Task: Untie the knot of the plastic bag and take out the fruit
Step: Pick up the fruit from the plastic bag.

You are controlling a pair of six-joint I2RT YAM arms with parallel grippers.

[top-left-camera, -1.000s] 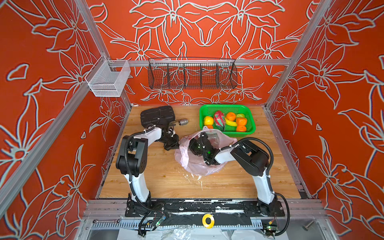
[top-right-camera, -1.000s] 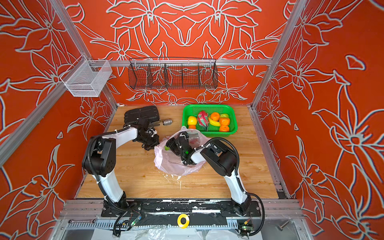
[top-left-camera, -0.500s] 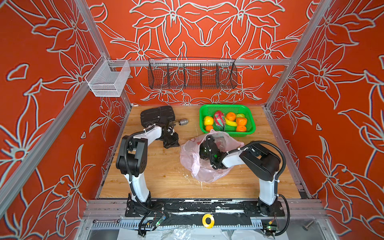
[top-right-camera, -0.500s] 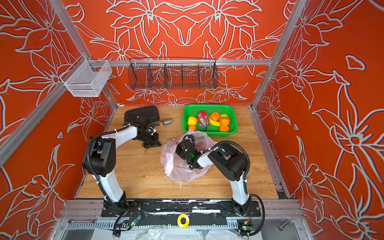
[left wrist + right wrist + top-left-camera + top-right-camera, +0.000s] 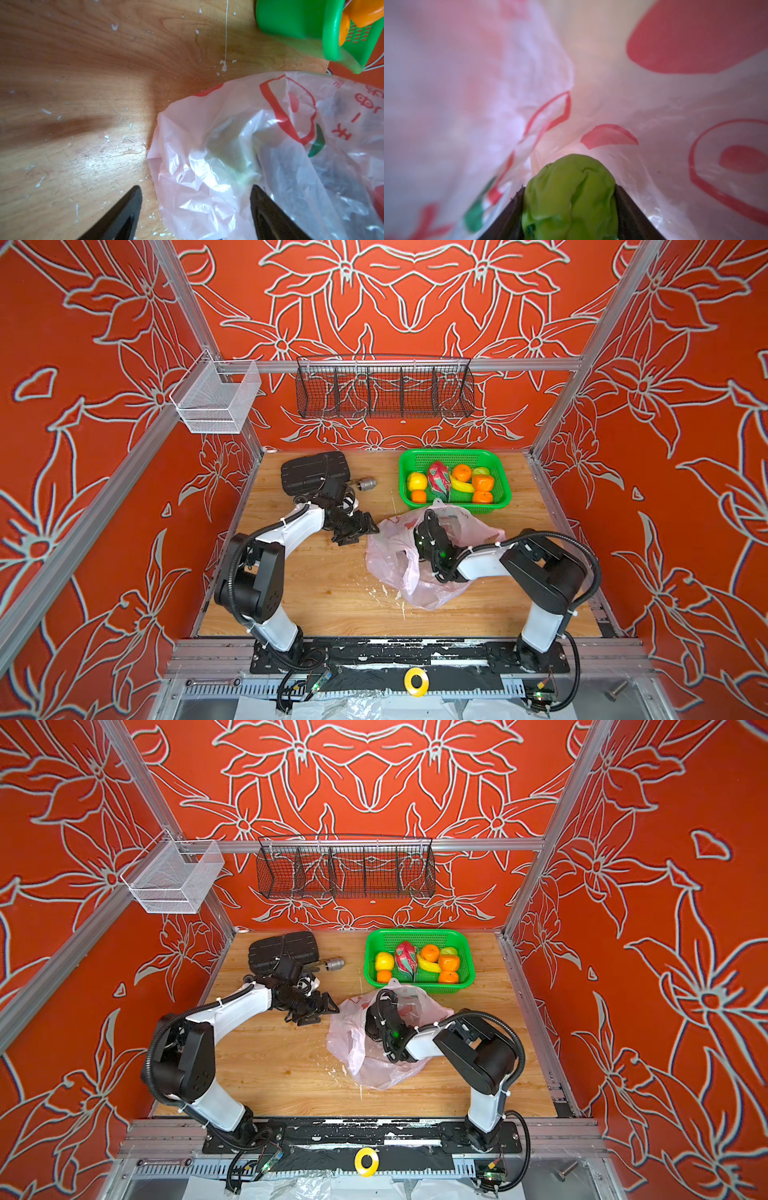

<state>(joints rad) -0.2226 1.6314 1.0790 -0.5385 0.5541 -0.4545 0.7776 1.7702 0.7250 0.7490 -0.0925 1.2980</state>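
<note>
**Fruit gripped inside the bag (image 5: pixel 390 560), ready to lift out**
Your right jaws, buried in the thin, crinkly pink film at mid-surface (image 5: pixel 332 597), pinch a bumpy green fruit (image 5: pixel 571 193). Your left jaws stand spread and empty beside the bag. Next, I judge, withdraw through the mouth without snagging film, toward the far-edge basket (image 5: pixel 453 455).
</note>
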